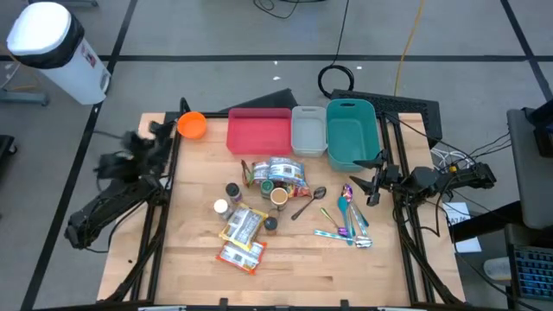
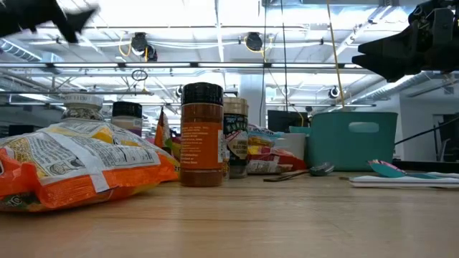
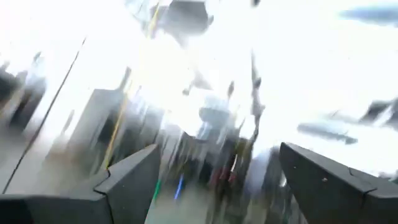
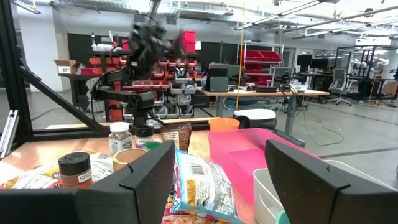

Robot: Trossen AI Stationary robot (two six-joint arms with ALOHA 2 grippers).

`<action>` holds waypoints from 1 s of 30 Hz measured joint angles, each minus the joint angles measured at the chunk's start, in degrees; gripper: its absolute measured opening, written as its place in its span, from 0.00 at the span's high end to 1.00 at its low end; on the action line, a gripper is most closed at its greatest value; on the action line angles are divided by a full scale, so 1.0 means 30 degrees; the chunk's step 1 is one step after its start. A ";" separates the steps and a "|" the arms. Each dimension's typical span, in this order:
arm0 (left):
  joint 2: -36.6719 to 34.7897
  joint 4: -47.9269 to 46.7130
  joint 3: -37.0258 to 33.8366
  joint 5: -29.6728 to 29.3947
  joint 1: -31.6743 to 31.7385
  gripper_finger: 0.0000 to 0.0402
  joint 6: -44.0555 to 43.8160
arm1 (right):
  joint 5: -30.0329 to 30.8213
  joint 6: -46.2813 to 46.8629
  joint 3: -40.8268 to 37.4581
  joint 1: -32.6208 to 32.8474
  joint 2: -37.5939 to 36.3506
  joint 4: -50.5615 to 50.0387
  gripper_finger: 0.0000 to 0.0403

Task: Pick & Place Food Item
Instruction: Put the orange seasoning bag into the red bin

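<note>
I take the teal bin as my landmark: nearest me, well to its front and left, the orange snack bags lie flat on the table, with the spice jars and a pile of packets between them and the bin. My right gripper hangs just in front of the bin's right corner, arm stretched level in from the table's right edge, its fingers parted and holding nothing. Farthest off, past the red bin and the orange bowl, my left gripper is raised off the table's left edge, fingers spread wide and empty.
</note>
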 joint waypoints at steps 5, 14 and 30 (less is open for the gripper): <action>0.1250 -0.0161 0.2040 0.3639 -0.0015 0.16 0.1022 | -0.0004 0.0007 -0.0003 0.0000 0.0000 0.0009 0.40; 1.0313 -0.5070 0.7287 0.4367 -0.0408 0.16 0.0532 | 0.0003 0.0000 0.0003 0.0000 0.0000 0.0022 0.40; 1.6484 -0.5090 0.9030 0.4233 -0.0459 0.17 0.0728 | 0.0003 0.0007 0.0002 0.0000 0.0007 0.0021 0.40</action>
